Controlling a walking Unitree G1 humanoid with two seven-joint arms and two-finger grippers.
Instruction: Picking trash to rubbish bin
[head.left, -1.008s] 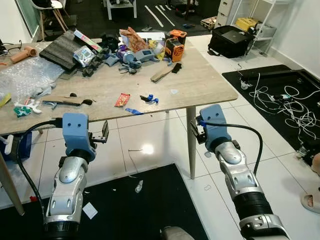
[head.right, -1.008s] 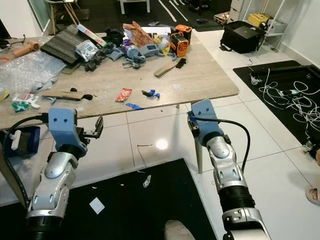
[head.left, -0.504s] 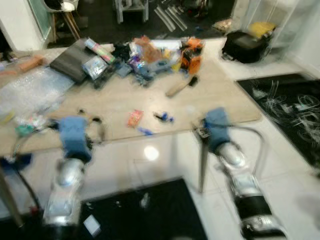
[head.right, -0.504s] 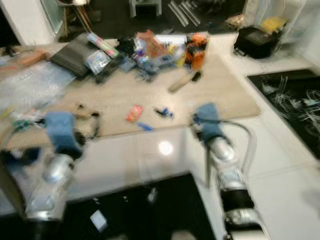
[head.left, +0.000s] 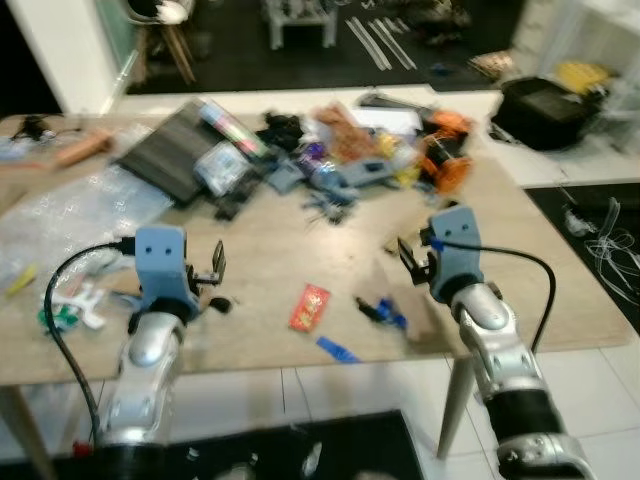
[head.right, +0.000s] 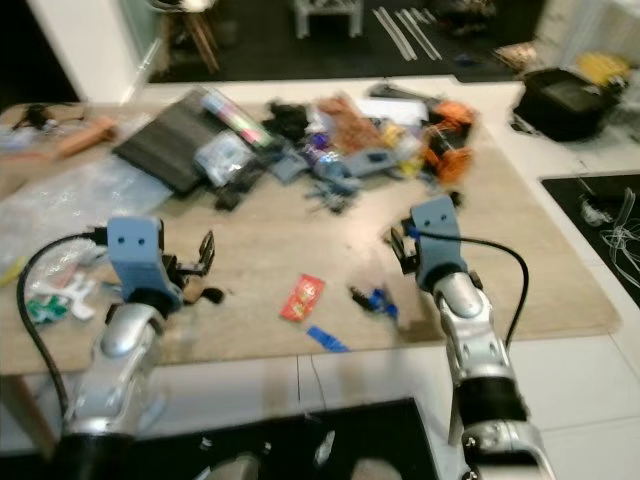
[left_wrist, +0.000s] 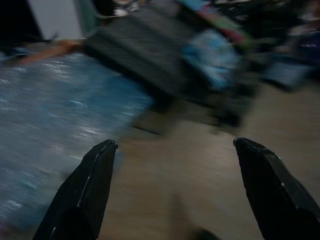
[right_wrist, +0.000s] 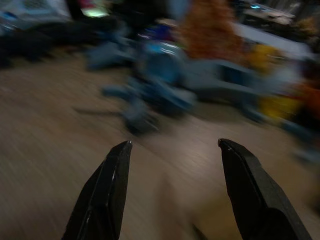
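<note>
Between both claws, red wrapper (head.left: 309, 306) (on table (head.left: 560, 300))

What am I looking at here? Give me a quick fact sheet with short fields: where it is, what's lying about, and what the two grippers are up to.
setting: wooden table in a room with a white tiled floor
near edge: red wrapper, blue scrap
far side: pile of mixed clutter, orange tool
left side: bubble wrap
left gripper: open, raised above the table, holding nothing
right gripper: open, raised above the table, holding nothing
image quality: blurred
</note>
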